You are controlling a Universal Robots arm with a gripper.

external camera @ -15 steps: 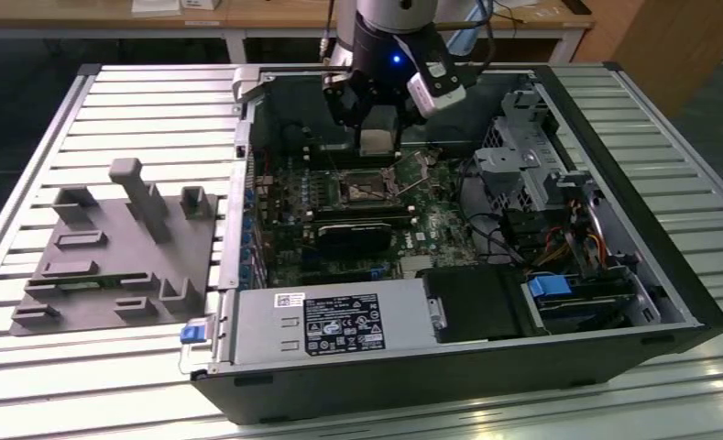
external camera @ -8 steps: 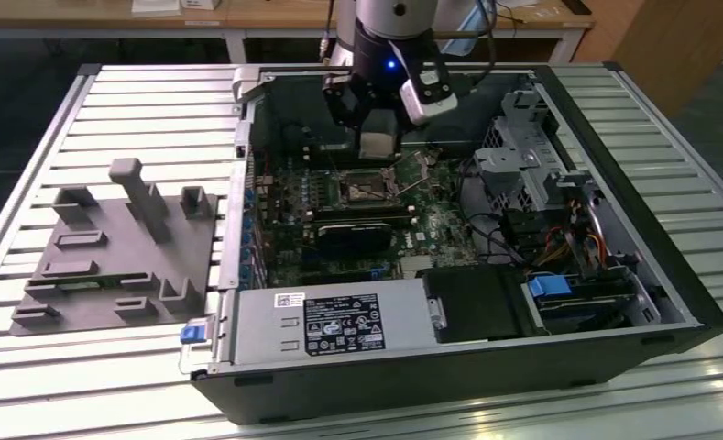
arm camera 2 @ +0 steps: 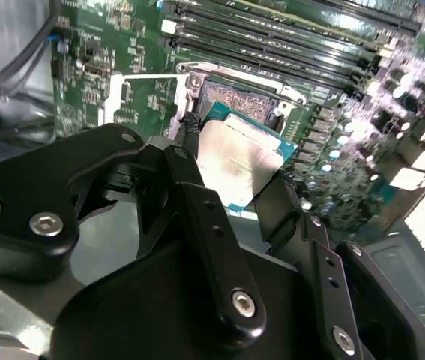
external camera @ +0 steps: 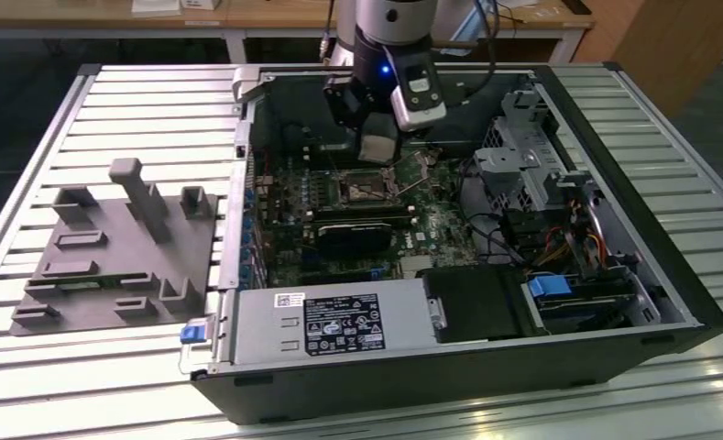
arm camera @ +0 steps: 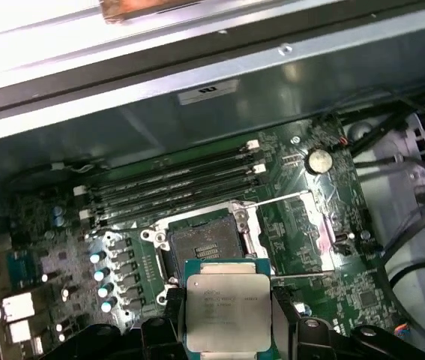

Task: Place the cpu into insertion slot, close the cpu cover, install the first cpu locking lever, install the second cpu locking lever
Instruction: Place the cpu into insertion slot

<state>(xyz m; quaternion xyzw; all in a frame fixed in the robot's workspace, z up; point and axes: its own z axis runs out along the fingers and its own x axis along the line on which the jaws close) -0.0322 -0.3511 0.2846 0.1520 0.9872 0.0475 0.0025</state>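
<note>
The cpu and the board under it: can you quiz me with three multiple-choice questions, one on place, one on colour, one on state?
1. Where is the cpu?
A) in the hand, over the board
B) lying flat on the board
C) under the board

2. What colour is the board?
A) blue
B) green
C) red

3. How are the slot and its cover?
A) filled, shut
B) filled, open
C) empty, open

Answers:
1 A: the hand grips the cpu's edges above the board.
2 B: green shows all around the slot.
3 C: the slot's dark centre is bare and the cover is swung aside.
</note>
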